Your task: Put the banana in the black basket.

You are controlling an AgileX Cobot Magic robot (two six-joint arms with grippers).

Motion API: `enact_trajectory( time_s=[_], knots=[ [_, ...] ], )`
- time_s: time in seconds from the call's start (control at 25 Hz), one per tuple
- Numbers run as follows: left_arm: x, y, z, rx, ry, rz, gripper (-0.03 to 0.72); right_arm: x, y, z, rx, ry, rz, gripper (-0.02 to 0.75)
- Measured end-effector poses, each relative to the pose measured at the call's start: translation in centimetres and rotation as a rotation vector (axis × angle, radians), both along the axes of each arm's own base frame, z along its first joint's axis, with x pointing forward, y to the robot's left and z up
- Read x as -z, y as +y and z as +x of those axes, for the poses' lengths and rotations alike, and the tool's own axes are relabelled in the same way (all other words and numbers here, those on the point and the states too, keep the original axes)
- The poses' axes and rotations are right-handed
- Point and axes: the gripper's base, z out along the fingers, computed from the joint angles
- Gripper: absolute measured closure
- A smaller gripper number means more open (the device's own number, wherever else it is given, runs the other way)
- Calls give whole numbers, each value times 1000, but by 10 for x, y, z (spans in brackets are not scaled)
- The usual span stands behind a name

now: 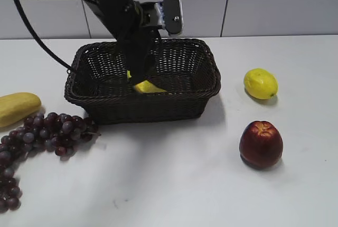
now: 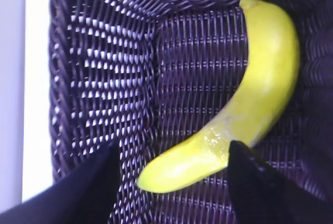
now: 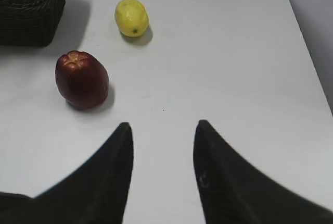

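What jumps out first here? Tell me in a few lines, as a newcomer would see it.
The large dark woven wicker basket dominates mid-table, with the left arm's black pincer reaching down into it, open around the long curved bright-yellow banana lying on its floor. Beside it on the left sprawl a bunch of dark purple grapes; on the right sit a round yellow lemon and a deep red apple.

Bright even light, soft shadows, fairly sharp wrist close-ups
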Motion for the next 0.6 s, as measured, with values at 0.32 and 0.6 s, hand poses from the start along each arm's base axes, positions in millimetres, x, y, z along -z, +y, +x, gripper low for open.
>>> enact_trajectory(
  time_s=[0.32, 0.6],
  knots=[
    [-50, 45, 6, -435, 67, -170, 88, 0, 0, 0, 0, 1, 0, 437],
    [-54, 142, 25, -971, 244, -153, 105, 0, 0, 0, 0, 1, 0, 437]
  ],
)
